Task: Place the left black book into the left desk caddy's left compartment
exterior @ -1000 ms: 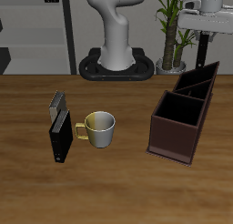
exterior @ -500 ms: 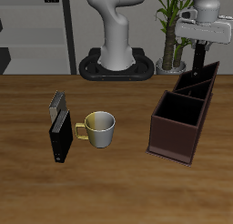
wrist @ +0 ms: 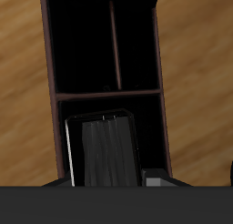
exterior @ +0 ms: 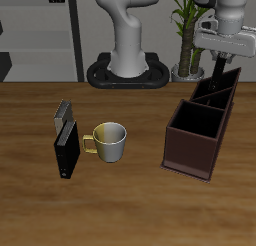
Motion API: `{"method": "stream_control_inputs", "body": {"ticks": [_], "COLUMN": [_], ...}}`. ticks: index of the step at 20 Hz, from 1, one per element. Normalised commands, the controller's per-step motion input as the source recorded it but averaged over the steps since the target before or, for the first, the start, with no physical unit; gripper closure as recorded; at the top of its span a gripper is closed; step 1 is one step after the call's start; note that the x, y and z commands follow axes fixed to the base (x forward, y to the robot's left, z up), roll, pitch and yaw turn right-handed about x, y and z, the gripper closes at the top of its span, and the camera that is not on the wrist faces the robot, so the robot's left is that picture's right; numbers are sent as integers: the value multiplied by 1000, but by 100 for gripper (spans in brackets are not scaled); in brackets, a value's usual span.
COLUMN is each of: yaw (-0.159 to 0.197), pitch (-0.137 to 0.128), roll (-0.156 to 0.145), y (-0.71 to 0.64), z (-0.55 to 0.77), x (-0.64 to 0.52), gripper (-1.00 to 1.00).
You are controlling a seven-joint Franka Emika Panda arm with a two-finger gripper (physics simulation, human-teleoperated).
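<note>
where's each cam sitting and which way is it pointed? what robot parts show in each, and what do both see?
Exterior view: in front of and above the wooden table, facing the robot; shows the white arm base and the pincer holding the thin all-black hardcover left black book.
Wrist view: on the pincer, looking down into the dark reddish-brown left desk caddy; only the pincer's dark body edge and fingertips show.
Shared: the book, the caddy and its divider.

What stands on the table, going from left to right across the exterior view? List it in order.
black book → mug → left desk caddy
</note>
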Motion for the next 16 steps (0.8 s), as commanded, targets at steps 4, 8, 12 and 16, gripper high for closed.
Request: {"method": "stream_control_inputs", "body": {"ticks": [4,8,12,16], "yaw": [-16,33,18,-42], "pitch": [97,71,30,12], "roll": [48,8,0,-40], "y": [128,65,-74,-168], "z": [-501,-450,-154,13], "x": [-4,101,99,-31], "gripper": [100,100,-100,-100]}}
